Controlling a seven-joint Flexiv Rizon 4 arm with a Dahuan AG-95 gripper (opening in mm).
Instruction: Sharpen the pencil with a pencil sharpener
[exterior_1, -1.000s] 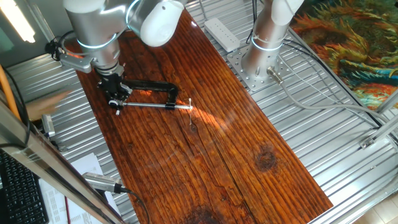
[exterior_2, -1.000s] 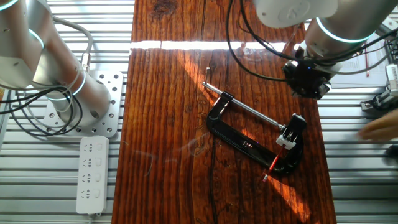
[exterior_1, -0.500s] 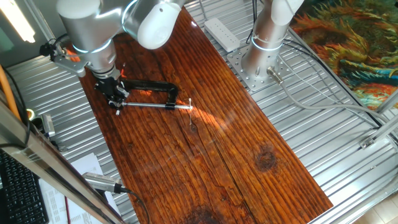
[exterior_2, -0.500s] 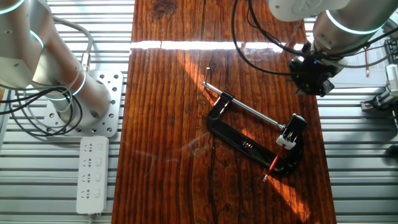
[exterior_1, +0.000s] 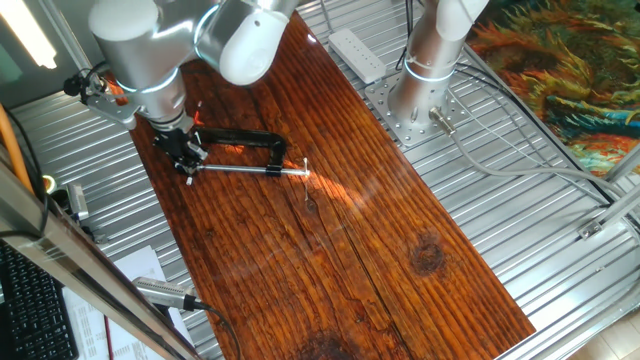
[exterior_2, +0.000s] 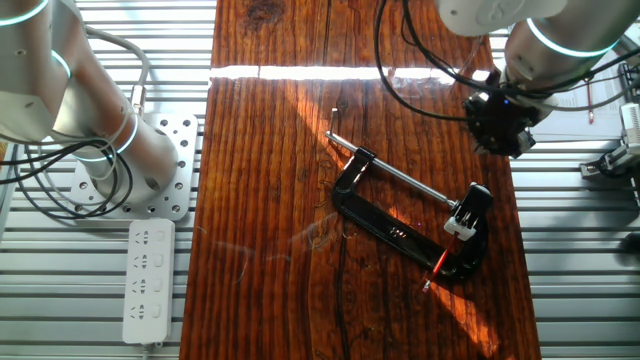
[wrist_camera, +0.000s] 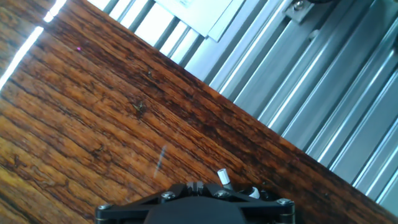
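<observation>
Hand (exterior_2: 500, 125) barely shifted, opening hidden, apart from clamp (exterior_2: 400, 225)

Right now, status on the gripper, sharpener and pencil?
Gripper above the board edge, off the clamp; jaw state unreadable. Sharpener at the clamp's screw end. Red pencil poking out by the clamp. Nothing in between.

The arm reaches down with its pincer (exterior_2: 497, 128) low over the board's edge, fingers hidden.
</observation>
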